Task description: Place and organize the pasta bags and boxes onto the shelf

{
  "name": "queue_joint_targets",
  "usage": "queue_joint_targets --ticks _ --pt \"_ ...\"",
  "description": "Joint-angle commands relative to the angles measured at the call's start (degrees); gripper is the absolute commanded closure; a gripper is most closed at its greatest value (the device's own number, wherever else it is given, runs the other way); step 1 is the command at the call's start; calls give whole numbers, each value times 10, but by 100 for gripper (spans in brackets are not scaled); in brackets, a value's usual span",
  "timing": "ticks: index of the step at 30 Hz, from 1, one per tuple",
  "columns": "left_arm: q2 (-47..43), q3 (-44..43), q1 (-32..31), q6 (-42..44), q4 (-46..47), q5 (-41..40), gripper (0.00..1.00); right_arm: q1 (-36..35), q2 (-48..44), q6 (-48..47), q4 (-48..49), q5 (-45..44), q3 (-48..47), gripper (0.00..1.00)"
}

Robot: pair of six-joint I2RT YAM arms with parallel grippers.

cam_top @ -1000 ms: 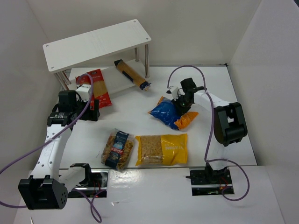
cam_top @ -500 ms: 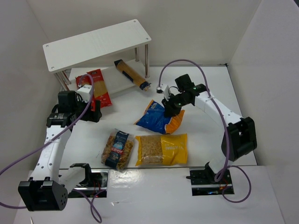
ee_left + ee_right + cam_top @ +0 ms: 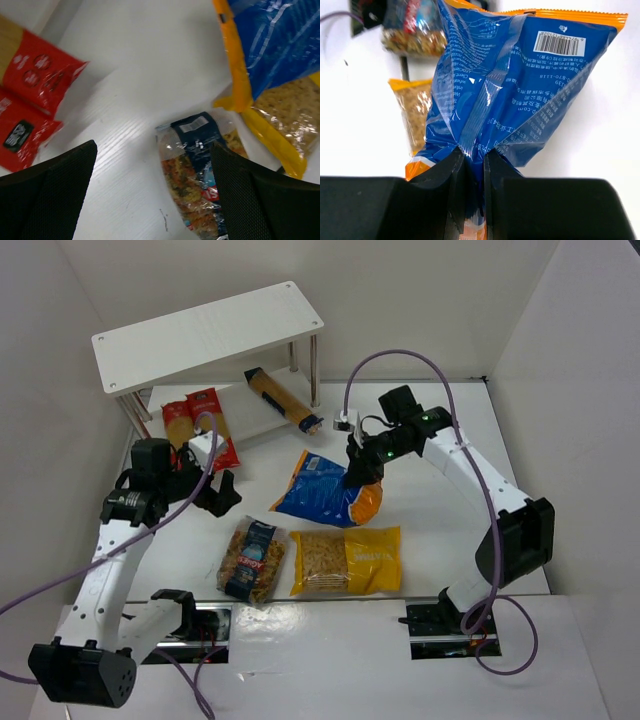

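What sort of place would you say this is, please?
Probably a robotics lab test cell: bare white walls box in a table, two robot arms stand at its near edge, with one small shelf as prop.

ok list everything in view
shelf: one, white, two tiers, back left of the table
red spaghetti packs: two, red, side by side at the shelf's left front
slim spaghetti pack: one, brown-orange, slanted on the lower board
blue-orange bag: one, blue and orange, mid table, pinched at one end
yellow bag: one, yellow, near edge, centre
fusilli bag: one, clear with blue label, left of the yellow bag
left gripper: one, black, open, empty
right gripper: one, black, shut on the blue-orange bag
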State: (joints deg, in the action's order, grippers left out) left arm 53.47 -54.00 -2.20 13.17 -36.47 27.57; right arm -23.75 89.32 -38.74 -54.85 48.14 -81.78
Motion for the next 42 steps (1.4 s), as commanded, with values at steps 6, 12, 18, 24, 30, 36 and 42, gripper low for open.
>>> queue_joint_targets --ticks 6,12,18,24,30,36,42 --pt "18 7 -80 68 71 146 0 -1 13 -23 -24 170 -138 100" --pt "-6 71 -113 96 182 100 0 -12 36 -34 -39 200 -151 100" --pt "24 101 -169 131 265 -13 0 -12 56 -34 -46 223 -177 100" --pt "12 94 -179 136 259 1 0 -12 80 -34 -51 229 -195 100" --pt "1 89 -190 149 237 35 0 -12 102 -11 -39 234 -222 100" --pt "6 72 -195 149 218 89 0 -12 126 26 -10 246 -242 100" --pt "29 54 -206 143 246 88 0 -31 154 26 -23 276 -249 100"
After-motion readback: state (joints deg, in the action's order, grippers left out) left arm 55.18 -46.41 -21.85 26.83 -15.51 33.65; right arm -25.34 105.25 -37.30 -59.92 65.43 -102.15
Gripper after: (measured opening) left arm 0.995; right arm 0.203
